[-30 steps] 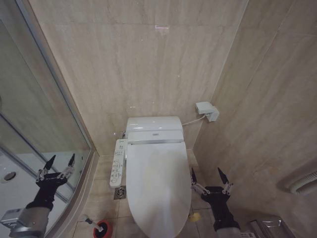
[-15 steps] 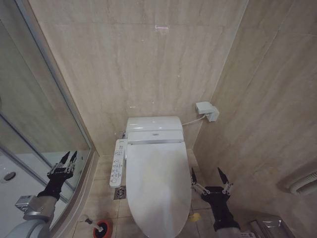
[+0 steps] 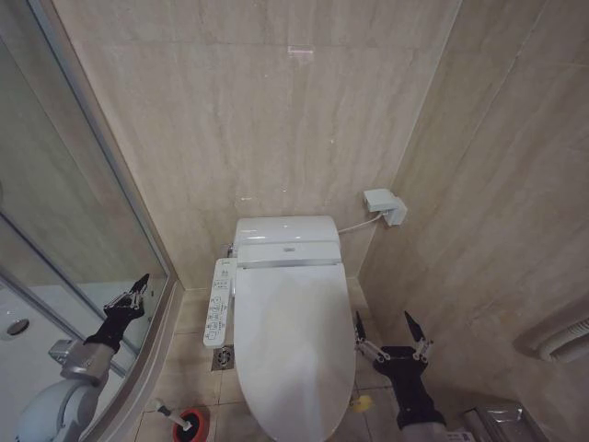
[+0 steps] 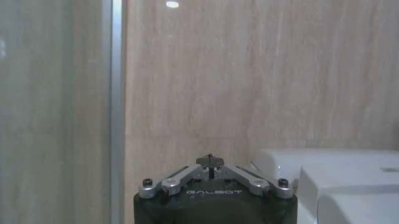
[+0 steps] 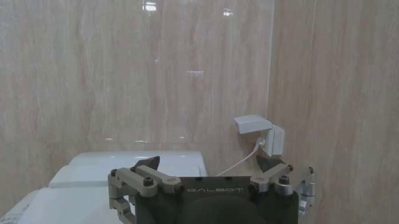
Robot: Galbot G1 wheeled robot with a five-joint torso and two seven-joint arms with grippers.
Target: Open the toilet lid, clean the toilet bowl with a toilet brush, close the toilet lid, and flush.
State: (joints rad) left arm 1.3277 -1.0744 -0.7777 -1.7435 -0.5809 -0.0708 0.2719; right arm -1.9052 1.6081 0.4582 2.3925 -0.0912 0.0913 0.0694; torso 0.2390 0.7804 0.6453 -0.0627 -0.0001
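The white toilet lid (image 3: 294, 345) lies shut over the toilet bowl, which is hidden beneath it. A yellow-green strap loop (image 3: 362, 402) hangs at the lid's right edge. The button panel (image 3: 219, 304) juts out on the toilet's left. On the floor at the lower left, the toilet brush (image 3: 167, 412) stands tilted in a red holder cup (image 3: 191, 426). My left gripper (image 3: 131, 293) hovers by the glass partition, left of the toilet, its fingers (image 4: 210, 161) pressed together, holding nothing. My right gripper (image 3: 389, 333) waits open beside the lid's right edge, empty.
A glass shower partition with a metal frame (image 3: 101, 175) walls off the left side. A white socket box (image 3: 385, 206) with a cord sits on the right wall behind the tank (image 3: 287, 238). There is a floor drain (image 3: 224, 357) by the toilet's base and a white hose (image 3: 563, 339) at far right.
My left arm has pushed forward and towards the toilet, and its fingers have closed from wide open to shut. The right arm has not moved.
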